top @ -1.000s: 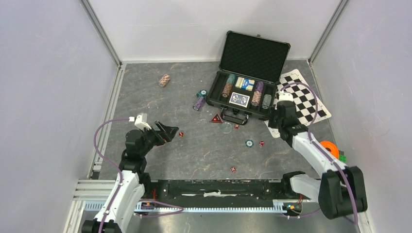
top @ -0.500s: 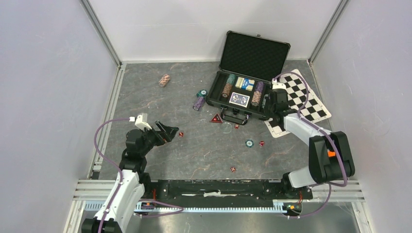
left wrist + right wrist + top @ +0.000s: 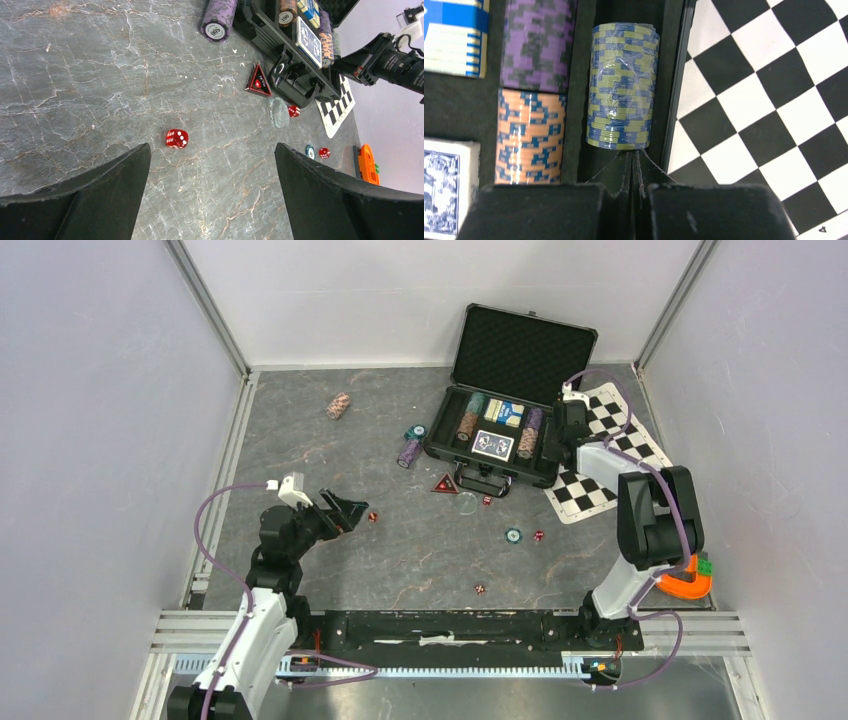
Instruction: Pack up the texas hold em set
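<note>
Open black case (image 3: 525, 352) sits far right on a grey marbled table (image 3: 300, 450), its right edge against a checkered mat (image 3: 612, 458). The right gripper (image 3: 633, 165), fingers pressed together, points into the case's rightmost slot, just short of a green-and-blue chip roll (image 3: 621, 85). The left gripper (image 3: 212, 150), spread wide, hovers near a red die (image 3: 177, 138) on open tabletop. Pale walls (image 3: 100, 390) enclose three sides.

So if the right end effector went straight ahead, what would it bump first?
Probably the yellow-and-blue chip roll lying in the case, directly ahead of the shut right end effector. Depth is hard to judge, though.
</note>
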Available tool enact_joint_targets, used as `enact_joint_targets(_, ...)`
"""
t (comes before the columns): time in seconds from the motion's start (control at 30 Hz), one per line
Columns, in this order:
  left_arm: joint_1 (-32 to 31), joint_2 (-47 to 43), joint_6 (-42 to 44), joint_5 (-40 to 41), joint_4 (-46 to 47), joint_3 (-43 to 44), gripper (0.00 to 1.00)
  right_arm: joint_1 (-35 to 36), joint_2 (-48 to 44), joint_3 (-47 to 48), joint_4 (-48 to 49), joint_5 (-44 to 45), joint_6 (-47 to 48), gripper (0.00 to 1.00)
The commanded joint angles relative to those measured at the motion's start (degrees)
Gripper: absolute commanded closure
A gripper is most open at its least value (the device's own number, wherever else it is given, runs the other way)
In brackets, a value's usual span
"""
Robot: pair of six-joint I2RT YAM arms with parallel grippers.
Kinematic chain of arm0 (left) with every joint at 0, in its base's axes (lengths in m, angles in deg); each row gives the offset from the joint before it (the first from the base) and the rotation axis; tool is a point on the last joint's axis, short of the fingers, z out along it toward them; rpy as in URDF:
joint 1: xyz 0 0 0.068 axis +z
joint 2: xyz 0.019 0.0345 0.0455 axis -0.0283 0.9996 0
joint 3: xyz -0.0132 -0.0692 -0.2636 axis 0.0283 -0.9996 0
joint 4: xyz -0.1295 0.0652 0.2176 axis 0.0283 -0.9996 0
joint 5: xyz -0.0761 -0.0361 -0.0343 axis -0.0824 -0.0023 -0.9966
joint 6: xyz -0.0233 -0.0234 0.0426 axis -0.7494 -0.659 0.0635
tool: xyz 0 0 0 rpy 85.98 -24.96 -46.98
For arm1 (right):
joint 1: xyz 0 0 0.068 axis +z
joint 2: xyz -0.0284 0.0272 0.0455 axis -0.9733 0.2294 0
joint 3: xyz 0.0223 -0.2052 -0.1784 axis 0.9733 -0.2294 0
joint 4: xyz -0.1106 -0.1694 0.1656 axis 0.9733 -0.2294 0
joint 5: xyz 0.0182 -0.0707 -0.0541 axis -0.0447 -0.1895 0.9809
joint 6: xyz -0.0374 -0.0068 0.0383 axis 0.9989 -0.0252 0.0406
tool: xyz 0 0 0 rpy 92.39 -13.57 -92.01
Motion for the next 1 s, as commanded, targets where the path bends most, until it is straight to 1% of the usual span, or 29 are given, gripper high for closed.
enact_joint_targets(0.0,0.15,0.16,1.3,-0.63,2.57,0.46,0.0,-2.42,3.57,5.97,2.12,2.45,-0.24,1.0)
enact_joint_targets(0.17,0.11,0.5,1.27,-0.45,2.84,0.47,0.0,-3.07,8.19,10.95,0.99,-0.68,-1.36,1.0)
enact_joint_targets(0.23,0.1,0.5,1.31,-0.45,2.84,0.43,0.0,-3.08,8.45,11.16,0.9,-1.9,-1.52,1.0)
enact_joint_targets(0.43,0.18,-0.03,1.27,-0.28,2.84,0.25,0.0,-3.14,4.88,9.02,1.17,-2.49,-0.27,1.0)
enact_joint_targets(0.57,0.18,-0.27,1.22,-0.3,2.84,0.16,0.0,-3.12,0.66,7.43,-0.13,-6.71,0.41,1.0)
enact_joint_targets(0.73,0.12,-0.51,1.13,-0.5,2.84,0.13,0.0,-3.07,-9.48,-0.78,1.67,-13.76,0.28,0.88)
enact_joint_targets(0.8,0.17,-0.62,0.98,-0.46,2.84,0.08,0.0,-2.75,-14.02,-4.78,1.09,-16.97,0.76,0.82)
enact_joint_targets(0.87,0.19,-0.61,0.84,-0.63,2.75,0.08,0.0,-2.01,-19.27,-9.88,-0.01,-17.35,0.74,0.76)
enact_joint_targets(0.93,0.18,-0.59,0.61,-0.8,2.55,0.12,0.0,-1.26,-25.26,-15.26,-0.81,-17.31,0.64,0.69)
enact_joint_targets(0.97,0.16,-0.61,0.52,-0.89,2.58,0.08,0.0,-0.86,-28.37,-17.77,-1.52,-17.21,0.78,0.68)
